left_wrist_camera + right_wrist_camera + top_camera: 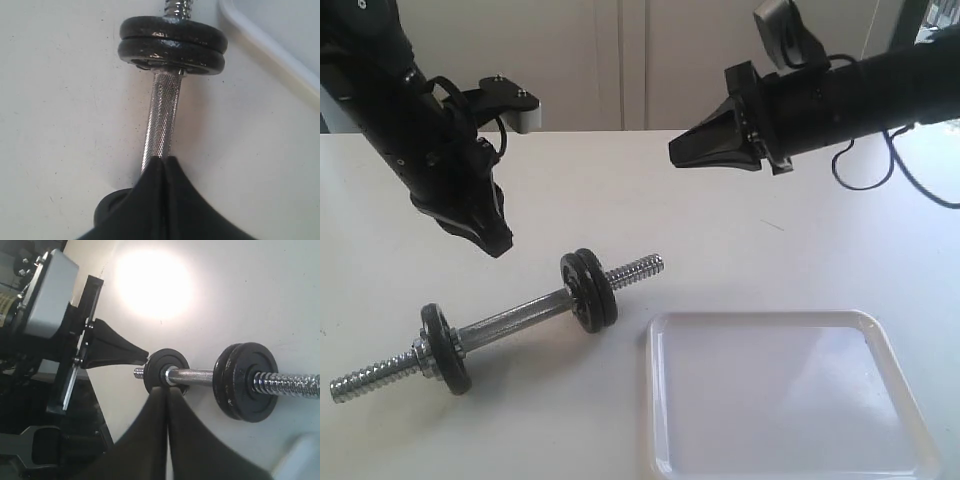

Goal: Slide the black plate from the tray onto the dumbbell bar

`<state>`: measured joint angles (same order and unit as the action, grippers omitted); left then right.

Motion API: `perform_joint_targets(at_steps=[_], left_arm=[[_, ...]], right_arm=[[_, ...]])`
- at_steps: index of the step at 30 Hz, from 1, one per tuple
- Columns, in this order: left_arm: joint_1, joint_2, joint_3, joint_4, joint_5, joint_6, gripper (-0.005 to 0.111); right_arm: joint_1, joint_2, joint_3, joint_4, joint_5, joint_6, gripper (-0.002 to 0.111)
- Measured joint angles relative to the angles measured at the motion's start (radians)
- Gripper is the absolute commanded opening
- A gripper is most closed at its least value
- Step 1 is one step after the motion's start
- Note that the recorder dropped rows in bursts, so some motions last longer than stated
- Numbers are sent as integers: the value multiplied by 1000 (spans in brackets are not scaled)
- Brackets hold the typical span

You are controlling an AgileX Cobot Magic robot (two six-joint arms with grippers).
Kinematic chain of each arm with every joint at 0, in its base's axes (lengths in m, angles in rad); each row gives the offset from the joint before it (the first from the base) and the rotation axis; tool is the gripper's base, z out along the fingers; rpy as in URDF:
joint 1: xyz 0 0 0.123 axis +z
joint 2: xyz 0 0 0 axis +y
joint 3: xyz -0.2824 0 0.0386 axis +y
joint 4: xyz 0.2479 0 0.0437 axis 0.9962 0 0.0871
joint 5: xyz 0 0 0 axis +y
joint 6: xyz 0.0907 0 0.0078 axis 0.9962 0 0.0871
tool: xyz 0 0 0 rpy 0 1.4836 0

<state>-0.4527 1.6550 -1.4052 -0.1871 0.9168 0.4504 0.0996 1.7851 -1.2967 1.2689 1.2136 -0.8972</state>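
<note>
The dumbbell bar point(515, 320) lies slantwise on the white table. A pair of black plates point(588, 290) sits side by side near its right threaded end, and a single black plate point(445, 348) near its left end. The white tray point(655, 400) at the front right holds nothing. My left gripper point(498, 245) hangs shut above the bar's middle, off the bar and holding nothing; in its wrist view its tips point(163, 159) overlap the knurled bar point(162, 115) below the pair point(172, 47). My right gripper point(675, 152) is shut and empty, high at the back right.
The right wrist view shows the bar point(192, 376), the pair of plates point(245, 382), the single plate point(167, 360), a tray corner point(300, 460) and the left arm's fingers point(125, 351). A cable hangs from the right arm point(865, 170).
</note>
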Motion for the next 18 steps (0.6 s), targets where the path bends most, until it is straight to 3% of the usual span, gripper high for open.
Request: perform_joint_targets(at_steps=[5,13,18], left_arm=[[0,-54,0,4,-4,-59,0],[0,-210,0,16,22,-150,0],[0,-359,98,23,12,-214,0]], right_arm=[[0,-116,13,-87,-18,55,0],[0,-401,158,-264,-200,139,0],[0,-603,228,-363,-273,219,0]])
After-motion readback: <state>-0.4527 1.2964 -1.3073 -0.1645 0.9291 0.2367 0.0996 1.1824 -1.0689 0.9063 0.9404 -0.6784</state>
